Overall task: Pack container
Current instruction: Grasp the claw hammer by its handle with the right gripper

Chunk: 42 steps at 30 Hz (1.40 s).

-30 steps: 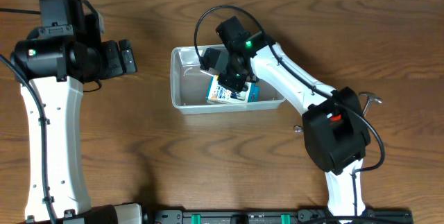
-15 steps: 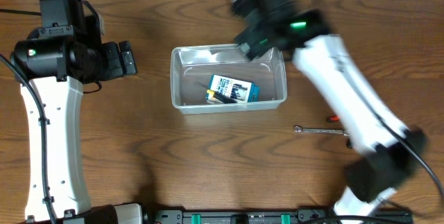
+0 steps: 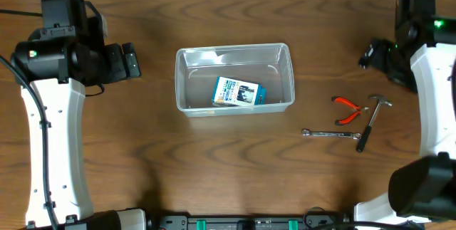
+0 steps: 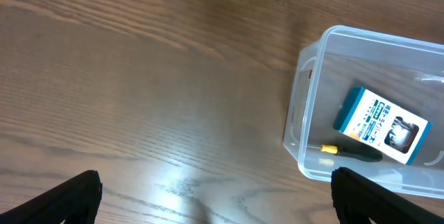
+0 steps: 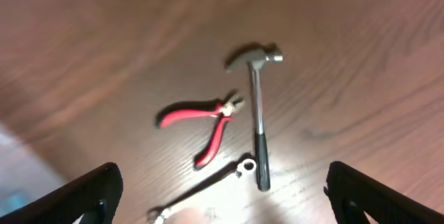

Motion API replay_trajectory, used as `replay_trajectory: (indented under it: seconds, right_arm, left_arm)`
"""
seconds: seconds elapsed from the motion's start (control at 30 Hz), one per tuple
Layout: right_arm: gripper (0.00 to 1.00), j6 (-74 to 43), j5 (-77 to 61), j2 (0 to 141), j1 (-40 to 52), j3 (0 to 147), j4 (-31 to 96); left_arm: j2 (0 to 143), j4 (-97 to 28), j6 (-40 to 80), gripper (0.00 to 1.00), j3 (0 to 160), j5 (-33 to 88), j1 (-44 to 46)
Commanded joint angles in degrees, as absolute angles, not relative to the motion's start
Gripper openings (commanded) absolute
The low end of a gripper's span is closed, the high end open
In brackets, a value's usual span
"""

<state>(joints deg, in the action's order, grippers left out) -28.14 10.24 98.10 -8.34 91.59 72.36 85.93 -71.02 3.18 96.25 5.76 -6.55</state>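
The clear plastic container (image 3: 179, 80) stands mid-table with a blue box (image 3: 239, 92) lying flat inside it. A dark tool with a yellow tip (image 4: 350, 152) lies against the box in the container (image 4: 298, 113). My left gripper (image 3: 130, 60) hangs open to the left of the container, with nothing between its fingers (image 4: 69, 197). My right gripper (image 3: 370, 53) is open and empty at the far right. It is above a red-handled pliers (image 5: 201, 123), a hammer (image 5: 258, 113) and a wrench (image 5: 208, 186) lying on the table.
The pliers (image 3: 347, 109), hammer (image 3: 370, 119) and wrench (image 3: 331, 134) lie close together right of the container. The table is dark wood. A black rail runs along the front edge.
My right arm has swung from inside the container out to the far right and its jaws have opened. The blue box stays in the container. The left arm has not moved.
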Motion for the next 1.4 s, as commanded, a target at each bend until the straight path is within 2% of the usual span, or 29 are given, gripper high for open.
replay_trajectory:
  seconds: [0.0, 0.4, 0.83, 1.37]
  right_arm:
    - [0.96, -29.47, 8.51, 98.15, -10.66, 84.36, 68.62]
    - [0.96, -19.53, 2.31, 98.15, -18.76, 65.87, 48.93]
    - [0.92, -18.83, 2.37, 98.15, -19.49, 56.14, 33.19]
    - [0.9, -19.2, 3.2, 99.59, -21.93, 52.95, 24.36]
  left_arm:
    - [86.15, -71.35, 3.51, 0.98, 96.23, 5.3, -6.52]
    - [86.15, -71.4, 3.51, 0.98, 96.23, 5.3, -6.52]
    - [86.15, -71.42, 3.51, 0.98, 96.23, 5.3, -6.52]
    - [86.15, -72.88, 3.51, 0.98, 96.23, 5.3, -6.52]
